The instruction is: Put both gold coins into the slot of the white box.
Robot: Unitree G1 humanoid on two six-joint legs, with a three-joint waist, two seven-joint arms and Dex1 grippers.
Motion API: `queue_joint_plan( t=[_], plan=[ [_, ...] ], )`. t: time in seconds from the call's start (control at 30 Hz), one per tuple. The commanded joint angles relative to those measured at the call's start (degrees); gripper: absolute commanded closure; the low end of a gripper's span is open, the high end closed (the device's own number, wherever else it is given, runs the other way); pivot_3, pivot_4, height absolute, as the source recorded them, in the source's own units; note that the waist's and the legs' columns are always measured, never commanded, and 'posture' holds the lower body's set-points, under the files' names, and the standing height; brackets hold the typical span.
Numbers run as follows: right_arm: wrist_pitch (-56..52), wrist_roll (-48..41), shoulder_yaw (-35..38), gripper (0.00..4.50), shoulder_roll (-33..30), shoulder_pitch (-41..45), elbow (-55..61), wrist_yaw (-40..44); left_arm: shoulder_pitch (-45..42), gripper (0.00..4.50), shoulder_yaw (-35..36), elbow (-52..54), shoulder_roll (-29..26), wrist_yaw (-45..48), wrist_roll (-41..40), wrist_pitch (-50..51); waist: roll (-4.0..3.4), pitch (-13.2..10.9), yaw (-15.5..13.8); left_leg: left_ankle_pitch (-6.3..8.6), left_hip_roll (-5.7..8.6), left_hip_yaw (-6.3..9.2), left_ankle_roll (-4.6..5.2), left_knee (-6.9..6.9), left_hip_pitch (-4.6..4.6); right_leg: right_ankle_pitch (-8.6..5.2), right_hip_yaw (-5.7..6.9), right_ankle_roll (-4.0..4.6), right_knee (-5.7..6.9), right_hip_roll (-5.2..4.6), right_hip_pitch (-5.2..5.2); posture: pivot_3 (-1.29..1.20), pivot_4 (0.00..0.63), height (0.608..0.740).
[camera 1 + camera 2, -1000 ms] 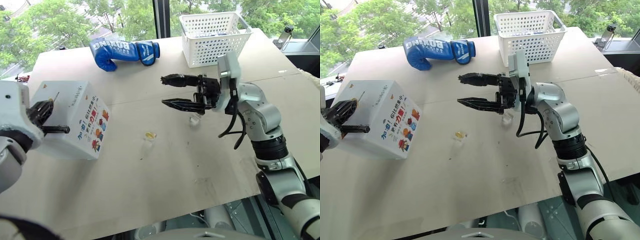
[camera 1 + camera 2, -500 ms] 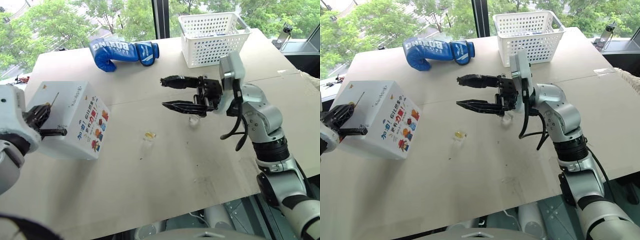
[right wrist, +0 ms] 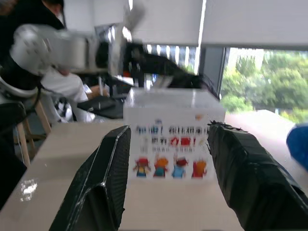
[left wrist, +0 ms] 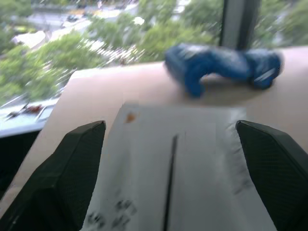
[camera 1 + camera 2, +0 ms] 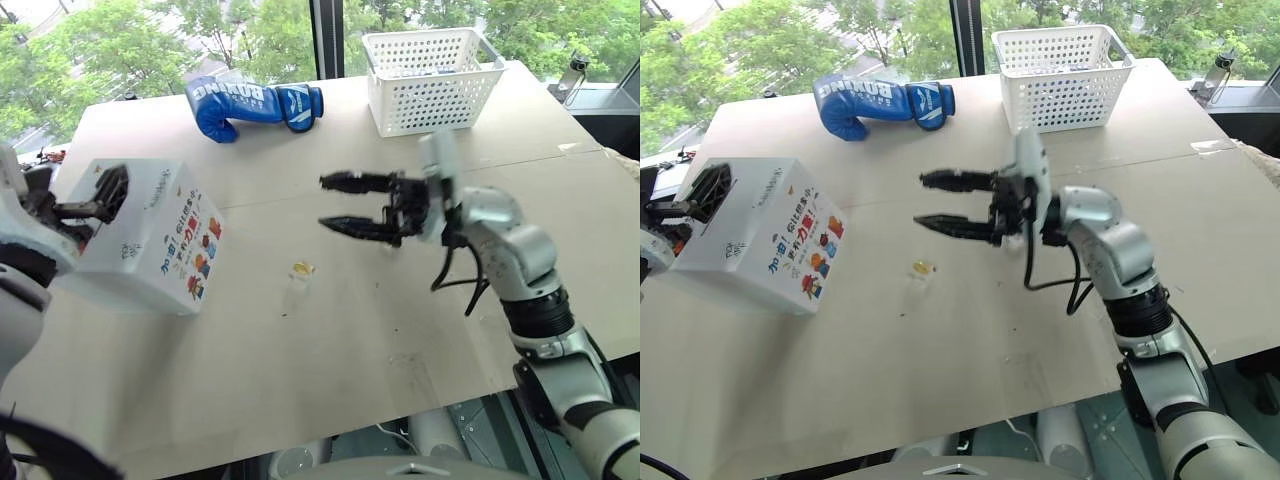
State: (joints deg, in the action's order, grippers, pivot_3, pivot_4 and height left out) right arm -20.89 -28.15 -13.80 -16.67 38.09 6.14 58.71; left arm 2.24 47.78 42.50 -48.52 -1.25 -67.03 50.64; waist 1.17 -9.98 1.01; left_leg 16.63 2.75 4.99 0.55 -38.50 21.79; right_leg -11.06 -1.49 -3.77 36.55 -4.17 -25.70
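Green trees fill the windows behind a wide tan table (image 5: 330, 340); your two arms reach over it. At the far edge you have a blue boxing glove (image 5: 252, 104) and, to its right, a white perforated basket (image 5: 430, 78).

White box (image 5: 150, 240) sits near the table's left edge, its cartoon-printed face turned toward the middle. Its marked top carries the slot (image 4: 169, 180), a thin dark line running lengthwise between your left fingers in the left wrist view.

Your left gripper (image 5: 90, 200) hovers at the box's top, left side, fingers (image 4: 72, 178) spread wide with nothing between them; whether they touch the box you cannot tell.

One gold coin (image 5: 301, 269) lies on the bare table between the box and your right gripper, resting on top of a small clear block. A second coin is nowhere you can make out.

Your right gripper (image 5: 335, 203) hangs above the table's middle, pointing left toward the box, fingers (image 3: 108, 178) parted and empty. A small clear block (image 5: 387, 243) lies just under its wrist
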Motion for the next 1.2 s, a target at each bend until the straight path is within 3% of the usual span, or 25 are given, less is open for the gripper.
queue_joint_plan(
  t=[0.03, 0.2, 0.33, 0.6, 0.87, 0.97, 1.1, 1.2],
  plan=[
    [3.47, 9.18, -5.27, 1.74, -1.15, -1.40, -0.97, -2.66, 8.74, 0.32, 1.70, 8.44, -0.16, 12.78, -7.94, -0.56, -0.02, -0.02, 0.78, 0.02, -0.01, -0.09, 0.03, 0.00, 0.01, 0.00, -0.02, 0.00, 0.00, -0.02, -0.05, 0.00, 0.150, 0.721],
    [3.92, 15.59, -8.75, 1.74, 2.99, -3.00, -5.53, -9.09, 24.56, 0.32, 4.07, 15.87, 1.89, 24.23, -8.15, -2.56, -0.05, -0.04, 1.65, 0.00, -0.11, -0.15, 0.00, 0.05, -0.06, -0.01, -0.03, 0.02, 0.11, 0.08, -0.14, 0.00, 0.150, 0.721],
    [5.05, 19.39, -10.54, 1.74, 7.16, -3.67, -9.34, -12.86, 40.24, 0.32, 1.50, 17.25, 4.68, 32.93, 6.97, -5.38, -0.11, -0.07, 1.66, -0.03, -0.17, -0.30, -0.05, 0.06, -0.18, 0.00, -0.11, 0.07, 0.20, 0.20, -0.07, 0.00, 0.150, 0.721],
    [6.03, 22.86, -12.33, 1.74, 12.14, -3.95, -14.37, -15.39, 44.44, 0.32, -8.05, 11.26, 20.31, 36.10, 23.21, -20.71, 0.18, 0.11, 1.11, -0.03, -0.10, -0.17, -0.03, -0.11, -0.14, 0.03, 0.02, 0.13, 0.07, 0.13, 0.15, 0.00, 0.150, 0.721],
    [5.98, 25.32, -13.11, 1.74, 14.47, -3.25, -18.15, -16.22, 45.53, 0.32, -12.49, 9.53, 24.12, 37.22, 28.18, -26.86, 0.17, 0.10, 1.33, -0.03, -0.16, -0.10, -0.02, -0.12, -0.14, 0.03, 0.11, 0.13, 0.12, 0.16, 0.13, 0.00, 0.150, 0.721],
    [6.33, 25.26, -13.16, 2.60, 14.98, -3.65, -18.15, -15.53, 45.45, 0.22, -12.90, 9.23, 24.71, 37.03, 28.10, -27.67, 0.17, 0.10, 1.37, -0.02, -0.16, -0.11, -0.01, -0.13, -0.13, 0.04, 0.09, 0.12, 0.12, 0.16, 0.13, 0.00, 0.150, 0.721],
    [6.35, 25.37, -13.45, 4.47, 15.38, -3.89, -18.04, -14.84, 45.26, 0.22, -13.18, 8.71, 24.82, 36.90, 27.93, -28.16, 0.16, 0.10, 1.38, 0.09, -0.15, -0.10, 0.18, -0.12, -0.14, 0.04, 0.10, 0.12, 0.12, 0.16, 0.13, 0.00, 0.150, 0.721],
    [6.38, 25.37, -13.52, 4.47, 15.49, -3.97, -17.86, -14.34, 44.83, 0.22, -13.50, 8.40, 24.85, 36.57, 27.56, -28.41, 0.16, 0.10, 1.37, 0.09, -0.15, -0.08, 0.18, -0.13, -0.15, 0.04, 0.12, 0.12, 0.13, 0.17, 0.13, 0.00, 0.150, 0.721]
  ],
)
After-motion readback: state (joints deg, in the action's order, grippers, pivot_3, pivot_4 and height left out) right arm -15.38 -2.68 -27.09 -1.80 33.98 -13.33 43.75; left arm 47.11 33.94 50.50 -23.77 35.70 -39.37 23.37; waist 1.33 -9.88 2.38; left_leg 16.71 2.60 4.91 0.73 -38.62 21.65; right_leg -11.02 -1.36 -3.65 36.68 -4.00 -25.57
